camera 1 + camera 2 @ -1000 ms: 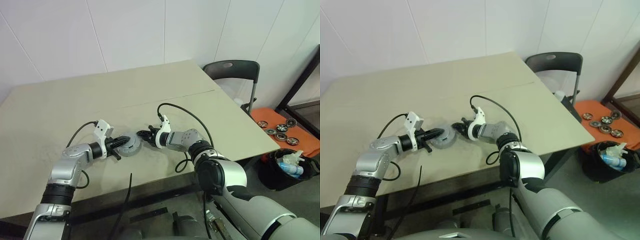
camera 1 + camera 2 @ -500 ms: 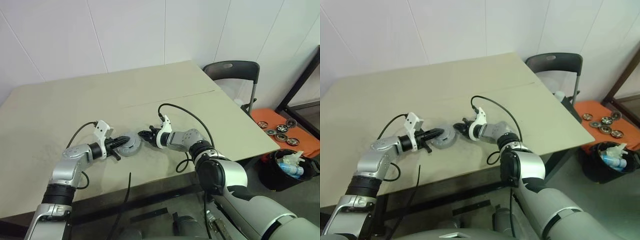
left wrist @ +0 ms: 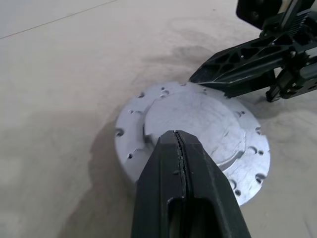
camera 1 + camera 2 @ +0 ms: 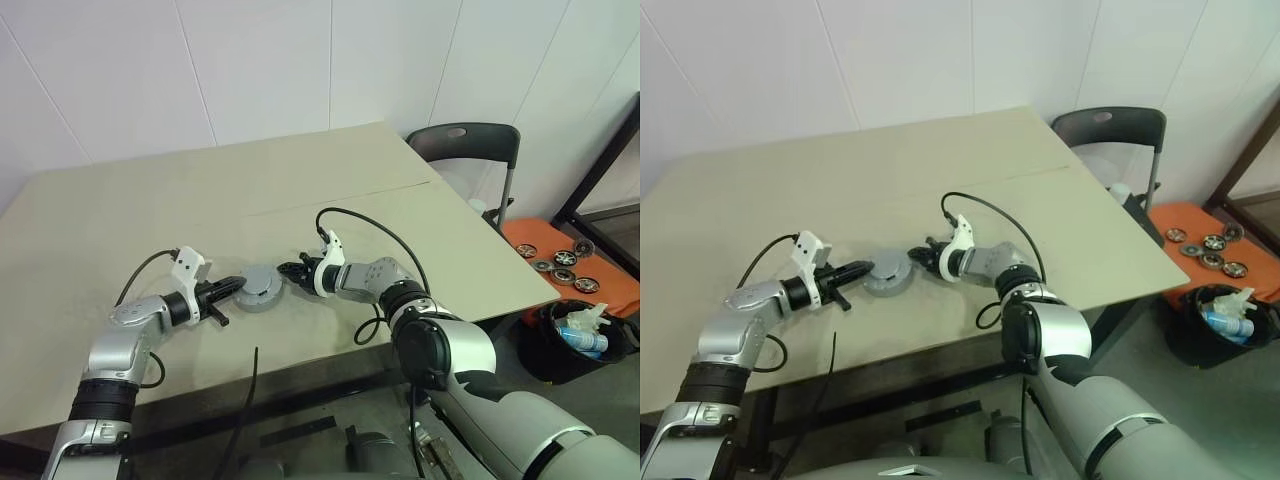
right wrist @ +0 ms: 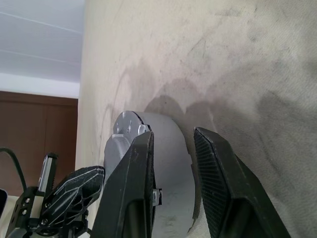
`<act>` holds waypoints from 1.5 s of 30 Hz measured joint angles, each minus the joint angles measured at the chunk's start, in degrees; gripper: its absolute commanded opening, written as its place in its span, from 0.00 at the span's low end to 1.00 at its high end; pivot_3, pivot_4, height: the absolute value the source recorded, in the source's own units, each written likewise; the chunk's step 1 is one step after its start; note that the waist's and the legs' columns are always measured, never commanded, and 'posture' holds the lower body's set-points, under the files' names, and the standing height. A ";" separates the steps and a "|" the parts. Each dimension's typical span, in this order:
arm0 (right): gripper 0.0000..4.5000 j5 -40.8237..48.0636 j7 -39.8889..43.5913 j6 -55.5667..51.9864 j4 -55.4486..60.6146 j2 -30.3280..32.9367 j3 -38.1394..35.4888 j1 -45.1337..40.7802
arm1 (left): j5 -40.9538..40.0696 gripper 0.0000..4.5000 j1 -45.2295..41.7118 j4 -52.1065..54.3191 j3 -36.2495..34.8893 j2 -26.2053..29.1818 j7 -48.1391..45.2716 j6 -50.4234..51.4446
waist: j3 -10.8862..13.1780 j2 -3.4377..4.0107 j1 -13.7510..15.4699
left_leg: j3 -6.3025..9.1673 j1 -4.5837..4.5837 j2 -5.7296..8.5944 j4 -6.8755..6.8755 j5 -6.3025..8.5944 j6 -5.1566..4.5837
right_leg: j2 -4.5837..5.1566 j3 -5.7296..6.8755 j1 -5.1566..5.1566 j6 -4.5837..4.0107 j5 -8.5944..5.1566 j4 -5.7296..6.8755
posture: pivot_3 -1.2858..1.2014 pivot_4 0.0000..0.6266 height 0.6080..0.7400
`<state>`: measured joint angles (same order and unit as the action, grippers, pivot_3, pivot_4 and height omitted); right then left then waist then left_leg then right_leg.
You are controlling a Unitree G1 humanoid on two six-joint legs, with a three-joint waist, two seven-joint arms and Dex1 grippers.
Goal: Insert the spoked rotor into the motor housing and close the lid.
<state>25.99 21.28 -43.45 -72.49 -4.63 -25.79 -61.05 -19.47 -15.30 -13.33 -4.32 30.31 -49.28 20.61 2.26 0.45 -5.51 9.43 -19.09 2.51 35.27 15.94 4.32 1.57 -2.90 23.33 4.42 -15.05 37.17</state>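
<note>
One short round silver-grey metal motor housing (image 4: 259,292) sits near the front edge of the beige surface (image 4: 150,210), between the two hands. Its round grey lid (image 3: 198,119) lies flat on top, closed, with its plain outer face up, showing a raised central step and small holes around the rim.

Just beside the housing on the robot's left is the left hand (image 4: 236,284), its two black fingers pressed together with nothing between them; in the left wrist view their joined tips hang over the near edge of the lid, and whether they touch it cannot be told. On the other side, the right hand (image 4: 283,269) has its fingers slightly spread, set against the housing's side wall; the right wrist view shows the wall in the gap between them.

Well apart, off the surface to the right, stand a dark folding chair (image 4: 470,145), an orange tray (image 4: 590,275) carrying small dark-rimmed wheels (image 4: 560,262), and a black bin (image 4: 570,340).
</note>
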 measured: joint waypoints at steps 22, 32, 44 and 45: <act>0.29 0.03 6.09 -5.74 0.39 2.08 1.51 -0.06 | -0.49 0.00 1.11 1.26 -0.52 -0.02 1.13 0.37 | 0.00 0.00 -0.04 | -0.01 -0.01 0.00 0.00 0.00 0.00 | 0.00 0.00 0.01 0.00 0.00 0.00 | 0.52 0.00 1.00; 0.33 -0.12 17.82 -11.59 3.59 7.98 4.53 -2.98 | -0.46 0.00 1.40 1.74 -0.48 -0.25 1.53 0.35 | -0.01 -0.01 0.02 | -0.01 -0.02 0.01 0.03 0.00 0.00 | 0.00 0.01 0.01 0.00 0.00 0.02 | 0.52 0.00 1.00; 0.71 -2.85 32.10 -23.71 5.03 10.19 14.78 -2.62 | -0.44 0.00 1.45 1.79 -0.51 -0.53 1.90 0.28 | -0.01 -0.01 0.06 | 0.00 -0.05 0.02 0.10 0.00 0.00 | 0.02 0.01 0.03 0.00 0.00 0.06 | 0.52 0.00 1.00; 0.71 -2.99 33.76 -25.00 5.91 10.16 16.25 -2.42 | -0.44 0.00 1.46 1.80 -0.51 -0.54 1.97 0.28 | -0.01 -0.01 0.06 | 0.00 -0.05 0.02 0.12 0.00 0.00 | 0.01 0.01 0.03 0.00 0.00 0.07 | 0.52 0.00 1.00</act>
<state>23.00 55.04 -68.45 -66.58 5.52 -9.54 -63.47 -19.91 -13.84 -11.53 -4.83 29.77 -47.30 20.89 2.25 0.44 -5.45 9.43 -19.14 2.53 35.39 15.94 4.32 1.58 -2.89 23.36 4.43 -15.05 37.23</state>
